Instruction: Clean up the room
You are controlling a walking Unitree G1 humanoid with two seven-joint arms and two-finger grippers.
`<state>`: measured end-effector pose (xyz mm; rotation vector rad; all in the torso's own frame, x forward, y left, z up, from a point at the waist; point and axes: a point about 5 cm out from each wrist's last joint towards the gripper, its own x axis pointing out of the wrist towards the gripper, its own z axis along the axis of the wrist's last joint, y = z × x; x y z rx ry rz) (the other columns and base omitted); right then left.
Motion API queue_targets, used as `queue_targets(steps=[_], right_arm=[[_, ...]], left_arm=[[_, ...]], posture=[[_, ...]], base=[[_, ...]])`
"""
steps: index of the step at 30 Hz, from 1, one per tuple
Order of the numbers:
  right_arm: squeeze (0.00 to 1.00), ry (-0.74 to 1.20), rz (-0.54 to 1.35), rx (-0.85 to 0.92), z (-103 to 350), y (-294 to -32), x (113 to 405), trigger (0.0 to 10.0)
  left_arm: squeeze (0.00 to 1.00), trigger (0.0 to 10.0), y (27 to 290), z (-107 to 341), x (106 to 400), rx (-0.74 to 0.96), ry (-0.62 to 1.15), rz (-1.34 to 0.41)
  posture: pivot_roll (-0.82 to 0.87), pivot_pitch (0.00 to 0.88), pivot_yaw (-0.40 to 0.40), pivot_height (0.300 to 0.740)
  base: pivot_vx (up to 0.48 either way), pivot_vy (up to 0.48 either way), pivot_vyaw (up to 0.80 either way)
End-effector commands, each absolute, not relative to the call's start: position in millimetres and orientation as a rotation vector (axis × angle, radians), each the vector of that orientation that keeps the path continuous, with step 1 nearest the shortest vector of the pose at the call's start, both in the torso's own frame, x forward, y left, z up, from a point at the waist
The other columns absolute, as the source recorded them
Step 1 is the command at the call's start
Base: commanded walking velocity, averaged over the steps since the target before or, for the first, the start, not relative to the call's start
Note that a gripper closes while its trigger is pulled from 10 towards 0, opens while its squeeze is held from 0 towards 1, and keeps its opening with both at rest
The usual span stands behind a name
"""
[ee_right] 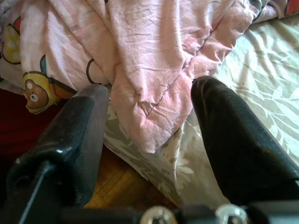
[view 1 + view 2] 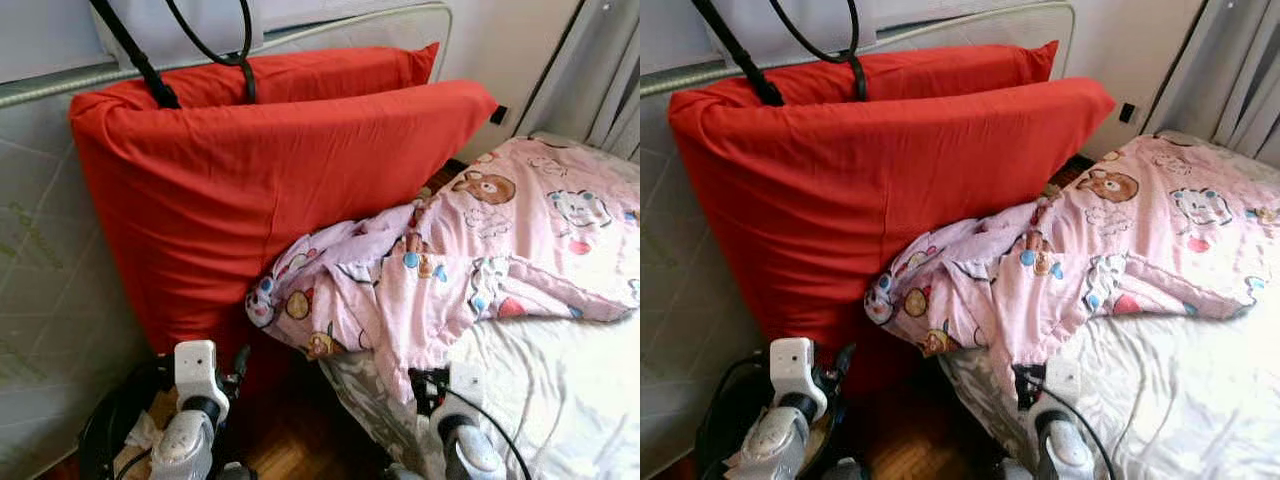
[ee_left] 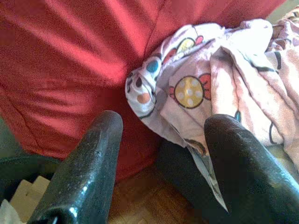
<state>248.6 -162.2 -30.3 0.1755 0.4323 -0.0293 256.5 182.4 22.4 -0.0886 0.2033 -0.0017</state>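
A pink cartoon-print blanket (image 2: 480, 250) lies crumpled on the bed (image 2: 560, 390), one corner hanging over the bed's left edge. A big folded red mattress leans upright against a standing mattress (image 2: 40, 280). My left gripper (image 3: 164, 120) is low at the left, open, pointing at the blanket's hanging corner (image 3: 187, 88) and the red mattress. My right gripper (image 1: 150, 88) is open at the bed's near edge, its fingers (image 1: 233, 140) on either side of a blanket fold (image 1: 149, 107) without touching it.
Wood floor (image 2: 290, 450) shows in the narrow gap between the red mattress and the bed. A dark bin with crumpled paper (image 2: 125, 435) stands by my left arm. Black cables (image 2: 215, 50) hang over the red mattress. Curtains (image 2: 610, 80) hang at the back right.
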Motion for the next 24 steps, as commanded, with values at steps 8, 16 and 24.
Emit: queue_targets(steps=[8, 16, 24], right_arm=[[0.00, 0.474, -0.030, 0.180, -37.9, -166.8, 240.9, 10.0], [0.00, 0.493, 0.016, 0.171, -40.2, -157.7, 240.0, 10.0], [0.00, 0.479, 0.055, 0.162, -39.9, -155.9, 238.9, 10.0]], left_arm=[[0.00, 10.0, 182.3, 21.9, 257.4, -0.088, 0.210, -0.003], [0.00, 10.0, 182.2, 21.5, 258.1, -0.085, 0.211, -0.006], [0.00, 10.0, 181.7, 21.4, 258.7, -0.085, 0.210, -0.010]], posture=[[-0.02, 0.013, -0.043, 0.624], [-0.02, 0.003, -0.041, 0.624], [-0.02, 0.000, -0.040, 0.624]], base=[[0.000, 0.000, 0.00], [0.000, 0.000, 0.00], [0.000, 0.000, 0.50]])
